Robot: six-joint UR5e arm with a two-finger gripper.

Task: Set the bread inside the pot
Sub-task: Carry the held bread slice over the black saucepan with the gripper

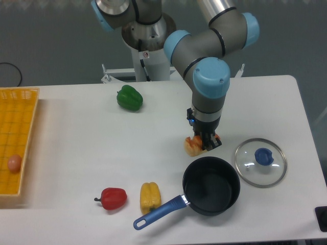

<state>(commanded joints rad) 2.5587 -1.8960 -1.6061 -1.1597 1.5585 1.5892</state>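
End effector (204,144) on bread (192,145), beside pot (211,185).

bread (192,146): small golden-tan slice, rounded corners, at the gripper's fingertips, white surface (76,153) around it, just behind the pot's far rim, partly hidden | pot (211,186): round black shallow saucepan, upright, nothing visible inside, long blue handle pointing toward the front-left

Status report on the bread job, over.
Claw down on golden-tan toy bread slice, grip unclear. Black saucepan with blue handle empty, just below. Nothing between.
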